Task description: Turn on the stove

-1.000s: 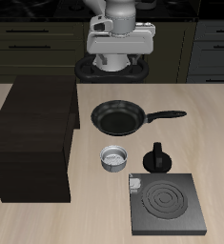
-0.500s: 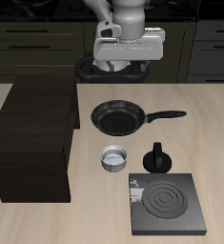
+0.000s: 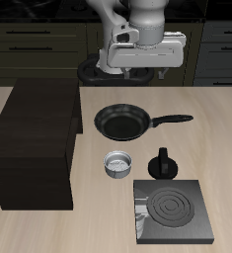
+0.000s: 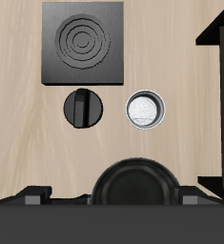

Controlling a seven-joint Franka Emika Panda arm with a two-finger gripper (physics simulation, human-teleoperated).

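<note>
The stove is a flat dark-grey square hotplate with coil rings, near the table's front edge. Its round black knob sits just behind it, beside the metal cup. The stove also shows in the wrist view. My gripper hangs high over the back of the table, behind the frying pan and far from the stove. Its fingertips stand wide apart with nothing between them, so it is open and empty.
A round black frying pan with a long handle lies between the gripper and the stove. A small metal cup and the black knob stand just behind the stove. A large dark-brown box fills one side of the table.
The gripper has shifted sideways over the back of the table, toward the stove's side. Nothing on the table has moved.
</note>
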